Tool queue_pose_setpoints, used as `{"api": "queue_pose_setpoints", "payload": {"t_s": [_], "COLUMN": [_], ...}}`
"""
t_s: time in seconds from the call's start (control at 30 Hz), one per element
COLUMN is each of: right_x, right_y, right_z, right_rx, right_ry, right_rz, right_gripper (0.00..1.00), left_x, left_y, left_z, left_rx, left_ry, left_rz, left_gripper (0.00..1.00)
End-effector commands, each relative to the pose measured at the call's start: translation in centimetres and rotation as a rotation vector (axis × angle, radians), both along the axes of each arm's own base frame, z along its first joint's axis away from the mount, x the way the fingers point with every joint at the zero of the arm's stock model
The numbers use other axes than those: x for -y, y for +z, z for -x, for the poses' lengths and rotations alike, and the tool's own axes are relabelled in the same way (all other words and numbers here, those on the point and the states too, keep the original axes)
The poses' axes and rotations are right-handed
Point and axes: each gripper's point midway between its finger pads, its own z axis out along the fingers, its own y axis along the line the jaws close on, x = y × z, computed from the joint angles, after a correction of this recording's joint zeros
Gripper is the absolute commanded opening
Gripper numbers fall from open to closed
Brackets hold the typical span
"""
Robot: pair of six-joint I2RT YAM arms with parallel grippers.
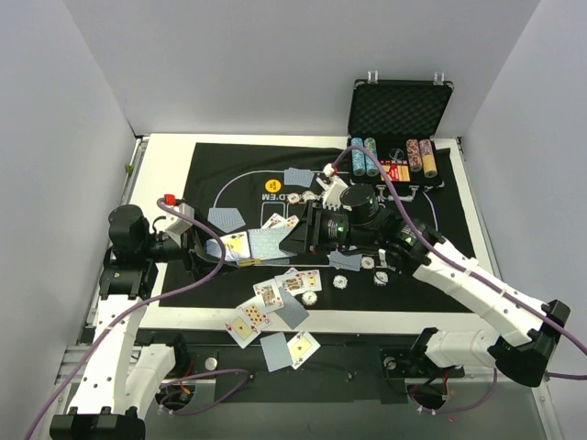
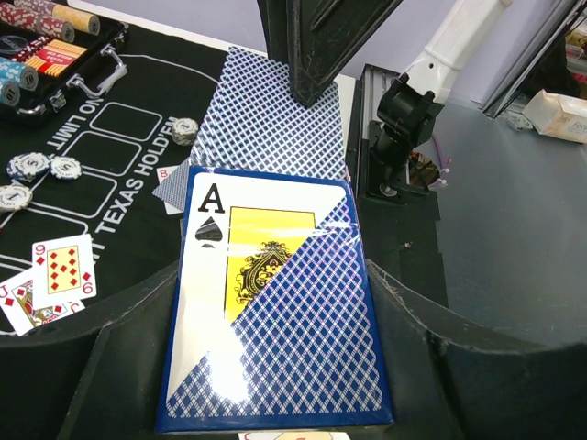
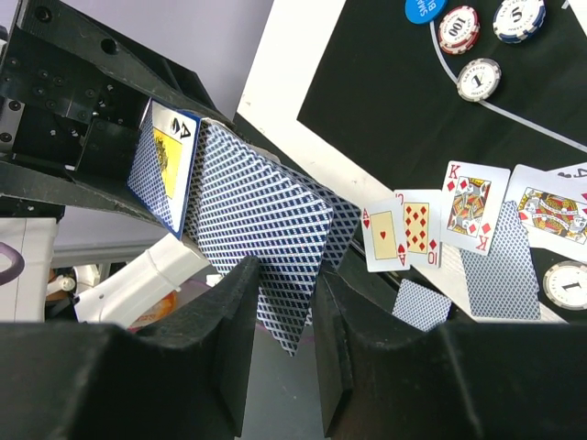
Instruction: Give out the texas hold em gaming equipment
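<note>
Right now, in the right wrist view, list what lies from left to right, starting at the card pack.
blue card pack → nearest face-down card → red ace → ten of diamonds → king of diamonds

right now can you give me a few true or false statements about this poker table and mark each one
1. The left fingers hold a card box showing an ace of spades. True.
2. The black case is closed. False: its lid stands open.
3. A blue-backed card sits between the right fingers. True.
4. Every card on the mat lies face down. False: several lie face up, such as a nine of diamonds.
</note>
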Motion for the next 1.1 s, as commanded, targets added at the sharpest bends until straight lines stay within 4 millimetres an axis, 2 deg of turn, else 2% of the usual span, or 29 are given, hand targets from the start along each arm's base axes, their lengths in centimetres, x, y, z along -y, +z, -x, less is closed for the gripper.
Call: {"api": "queue_pose_setpoints", "payload": {"t_s": [0.0, 0.17, 0.4, 0.47, 0.53, 0.57, 0.6, 0.63, 0.67, 0.8, 0.87, 1.07], "right_x": [0.4, 0.1, -1.5, -1.3, -1.0, -0.9, -0.7, -0.5, -0.4, 0.1, 0.1, -0.4], "right_y": [1.1, 1.4, 3.2, 3.6, 3.7, 4.4, 4.9, 5.0, 5.2, 3.9, 3.4, 2.5], "right_z": [0.3, 0.0, -0.1, -0.2, -0.2, -0.3, -0.6, -0.6, -0.6, -0.4, -0.3, -0.1], "right_rx": [0.041, 0.005, -0.042, -0.043, -0.063, -0.048, -0.036, -0.033, -0.027, -0.031, -0.036, -0.045], "right_ry": [-0.003, -0.009, 0.013, 0.008, -0.003, -0.008, -0.016, -0.02, -0.022, -0.027, -0.026, -0.018], "right_rz": [-0.016, -0.083, -0.211, -0.23, -0.24, -0.275, -0.289, -0.293, -0.294, -0.224, -0.208, -0.187], "right_gripper": [0.25, 0.11, 0.1, 0.1, 0.09, 0.09, 0.09, 0.09, 0.09, 0.14, 0.22, 0.25], "left_x": [0.0, 0.0, 0.1, 0.1, -0.5, -0.6, -0.6, -0.7, -0.7, -0.8, -0.8, -0.8], "left_y": [1.3, 1.4, 1.4, 1.3, 1.2, 1.5, 1.1, 1.5, 1.2, 1.9, 1.9, 1.9], "left_z": [0.5, 0.6, 0.9, 1.3, 0.9, 1.0, 1.3, 0.9, 1.4, 1.3, 1.3, 1.9], "left_rx": [0.072, 0.045, 0.017, -0.002, 0.008, 0.044, -0.01, 0.048, 0.001, 0.022, 0.035, 0.045], "left_ry": [-0.031, -0.037, -0.071, -0.094, -0.079, -0.092, -0.099, -0.107, -0.115, -0.119, -0.12, -0.124], "left_rz": [0.008, 0.013, 0.02, 0.024, 0.025, 0.027, 0.034, 0.037, 0.05, 0.063, 0.061, 0.062], "left_gripper": [0.0, 0.0, 0.0, 0.0, 0.0, 0.0, 0.0, 0.0, 0.0, 0.0, 0.0, 0.0]}}
